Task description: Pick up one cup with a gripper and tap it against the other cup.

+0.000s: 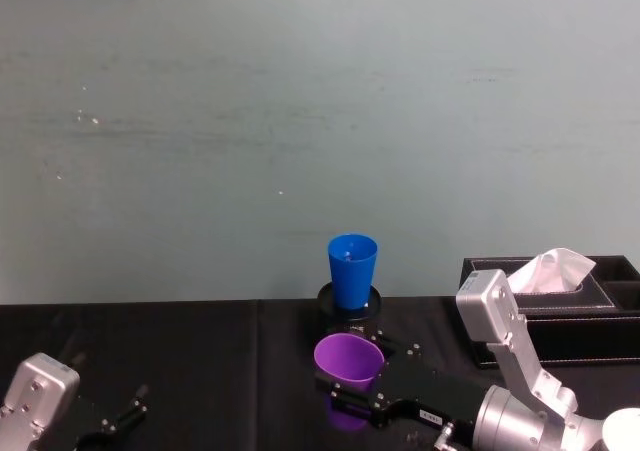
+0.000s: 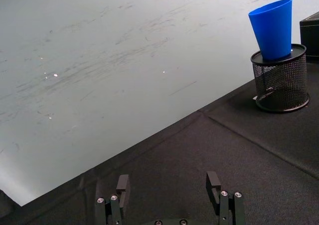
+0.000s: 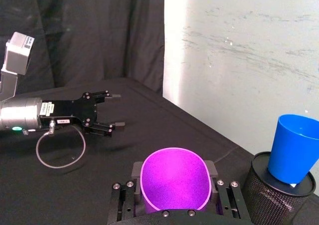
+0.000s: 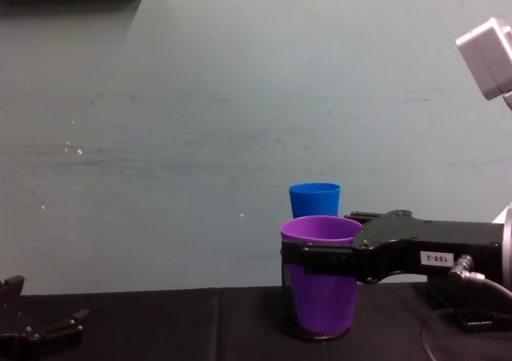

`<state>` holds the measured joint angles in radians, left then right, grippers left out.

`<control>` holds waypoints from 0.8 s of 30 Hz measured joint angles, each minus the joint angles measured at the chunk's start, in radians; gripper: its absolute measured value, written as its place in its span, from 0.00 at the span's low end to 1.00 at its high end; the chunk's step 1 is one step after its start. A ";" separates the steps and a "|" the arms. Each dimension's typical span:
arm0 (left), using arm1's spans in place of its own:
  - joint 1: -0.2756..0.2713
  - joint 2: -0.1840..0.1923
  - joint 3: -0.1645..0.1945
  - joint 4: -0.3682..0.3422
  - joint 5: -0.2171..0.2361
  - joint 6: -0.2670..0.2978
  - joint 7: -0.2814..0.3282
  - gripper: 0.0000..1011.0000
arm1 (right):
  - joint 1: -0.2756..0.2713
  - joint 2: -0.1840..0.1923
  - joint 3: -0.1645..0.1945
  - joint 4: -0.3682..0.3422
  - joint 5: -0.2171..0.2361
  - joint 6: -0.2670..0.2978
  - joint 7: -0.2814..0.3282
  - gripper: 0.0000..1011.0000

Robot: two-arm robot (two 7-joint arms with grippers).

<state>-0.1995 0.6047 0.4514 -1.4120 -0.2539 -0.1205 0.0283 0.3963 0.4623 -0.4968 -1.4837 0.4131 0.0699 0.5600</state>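
My right gripper (image 1: 362, 376) is shut on the purple cup (image 1: 348, 363), holding it upright by its upper wall, fingers (image 3: 122, 205) on both sides. In the chest view the purple cup (image 4: 320, 297) hangs close to the black tabletop; I cannot tell whether its base touches. Just behind it the blue cup (image 1: 352, 269) stands on an upturned black wire-mesh pen holder (image 1: 350, 306), apart from the purple one. The right wrist view has the blue cup (image 3: 294, 147) beside the purple cup (image 3: 174, 180). My left gripper (image 1: 125, 411) rests open at the near left.
A black tissue box (image 1: 560, 301) with white tissue sticking out stands at the right, close behind my right arm. A pale wall rises right behind the pen holder (image 2: 280, 83). The black cloth stretches bare between my left gripper (image 2: 169, 185) and the cups.
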 joint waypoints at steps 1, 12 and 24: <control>0.000 0.000 0.000 0.000 0.000 0.000 0.000 0.99 | 0.000 0.000 0.000 0.000 0.000 0.000 0.000 0.73; 0.000 0.000 0.000 0.000 0.000 0.000 0.000 0.99 | 0.000 0.000 0.000 0.000 0.000 0.000 0.000 0.73; 0.000 0.000 0.000 0.000 0.000 0.000 0.000 0.99 | 0.000 0.000 0.000 0.000 0.000 0.000 0.000 0.73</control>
<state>-0.1995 0.6047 0.4514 -1.4120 -0.2539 -0.1205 0.0283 0.3964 0.4624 -0.4967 -1.4837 0.4131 0.0698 0.5600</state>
